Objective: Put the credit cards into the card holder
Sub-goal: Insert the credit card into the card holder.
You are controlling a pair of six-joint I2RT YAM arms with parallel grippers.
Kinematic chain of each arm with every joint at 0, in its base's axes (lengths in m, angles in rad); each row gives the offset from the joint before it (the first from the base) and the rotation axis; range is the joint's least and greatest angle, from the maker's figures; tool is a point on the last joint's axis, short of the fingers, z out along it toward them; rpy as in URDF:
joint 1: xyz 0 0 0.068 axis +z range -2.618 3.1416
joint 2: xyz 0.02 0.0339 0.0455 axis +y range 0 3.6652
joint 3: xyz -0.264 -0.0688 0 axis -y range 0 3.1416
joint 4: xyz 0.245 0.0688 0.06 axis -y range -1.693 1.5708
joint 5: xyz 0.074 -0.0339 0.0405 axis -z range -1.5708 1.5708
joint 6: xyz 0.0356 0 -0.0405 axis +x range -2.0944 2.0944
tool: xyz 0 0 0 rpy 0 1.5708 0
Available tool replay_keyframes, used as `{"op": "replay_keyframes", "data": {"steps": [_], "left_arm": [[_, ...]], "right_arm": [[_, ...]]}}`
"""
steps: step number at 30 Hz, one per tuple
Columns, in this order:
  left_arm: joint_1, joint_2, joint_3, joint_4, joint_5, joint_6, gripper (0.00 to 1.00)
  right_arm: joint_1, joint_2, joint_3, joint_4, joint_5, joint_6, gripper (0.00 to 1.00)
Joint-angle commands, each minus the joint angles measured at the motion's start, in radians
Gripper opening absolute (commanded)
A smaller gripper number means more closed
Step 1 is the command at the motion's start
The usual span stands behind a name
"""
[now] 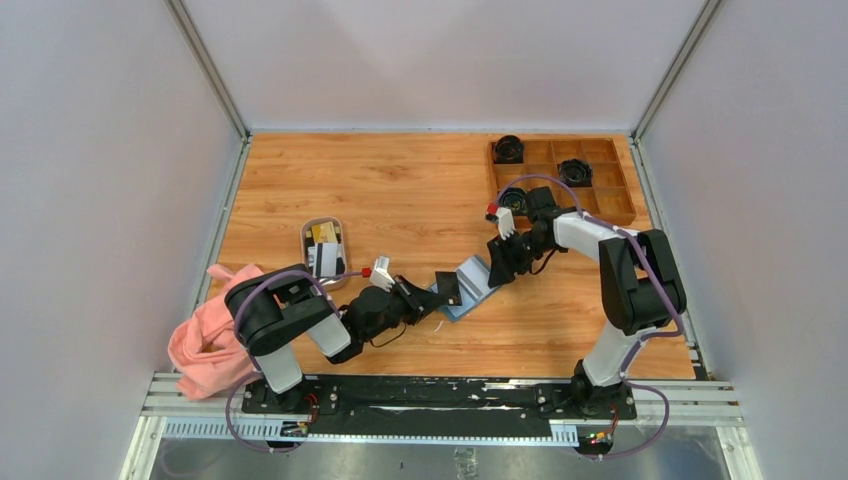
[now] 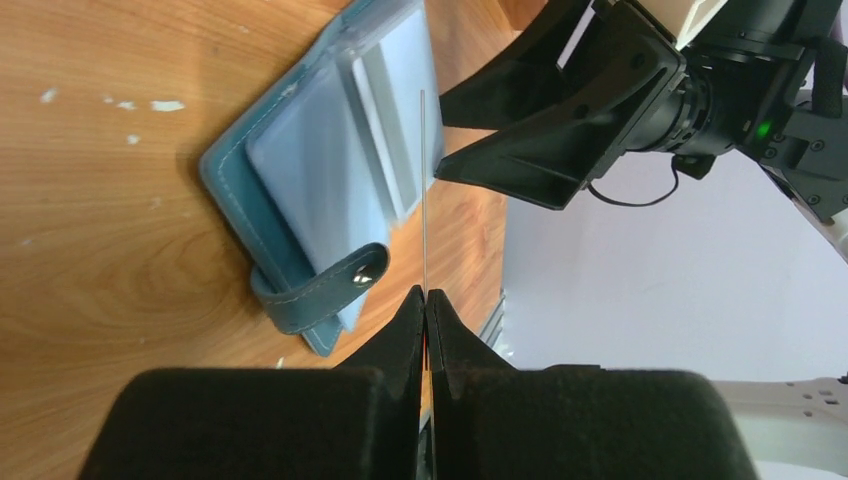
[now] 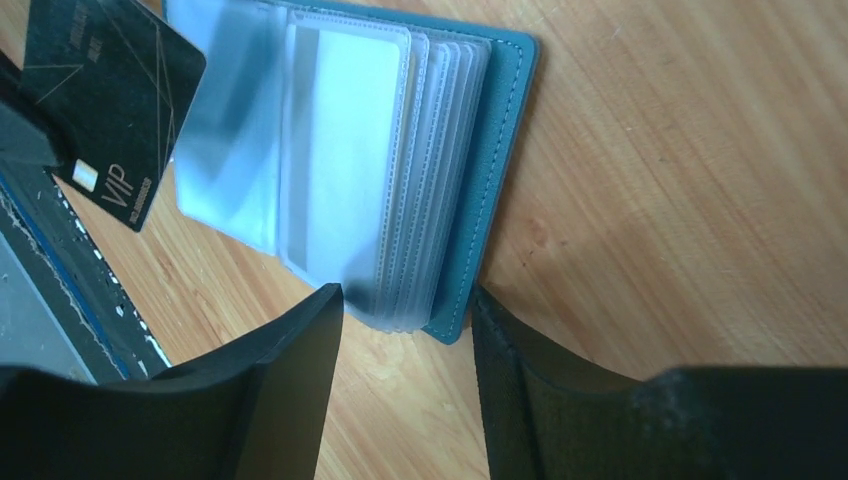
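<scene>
Left pincer (image 2: pixel 427 297) clamping edge-on card (image 2: pixel 423 200), teal card holder (image 2: pixel 310 180) open beside

Teal card holder (image 3: pixel 505 120), its stitched cover matt and leather-like, its pockets (image 3: pixel 350 150) clear glossy plastic, lies at the right gripper's (image 3: pixel 405 295) tips on a smooth wood-grain table (image 3: pixel 700 200). The left gripper's (image 2: pixel 426 292) matt black fingers (image 2: pixel 405 335) pinch a smooth black plastic credit card (image 3: pixel 110 100), just ahead of them a shiny metal snap (image 2: pixel 364 278).
</scene>
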Motion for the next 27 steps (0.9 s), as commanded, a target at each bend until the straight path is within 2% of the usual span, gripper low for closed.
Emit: {"op": "replay_keyframes", "data": {"steps": [1, 6, 9, 13, 17, 27], "left_arm": [[-0.007, -0.019, -0.033, 0.002, -0.042, -0.013, 0.00], [-0.007, -0.054, -0.042, -0.044, -0.037, -0.012, 0.00], [-0.007, -0.087, -0.041, -0.087, -0.041, -0.003, 0.00], [-0.007, -0.135, -0.030, -0.184, -0.032, 0.019, 0.00], [-0.007, -0.160, -0.053, -0.216, -0.040, -0.009, 0.00], [-0.022, -0.101, -0.012, -0.221, -0.016, -0.033, 0.00]], "right_arm": [[0.019, 0.030, 0.020, -0.080, -0.039, -0.009, 0.49], [0.033, 0.032, 0.015, -0.115, -0.067, -0.011, 0.39], [0.048, 0.019, 0.012, -0.130, -0.079, -0.006, 0.38], [0.051, -0.019, 0.006, -0.127, -0.084, 0.010, 0.41], [0.051, -0.052, 0.005, -0.115, -0.093, 0.018, 0.47], [0.051, -0.038, 0.006, -0.108, -0.094, 0.020, 0.47]]}}
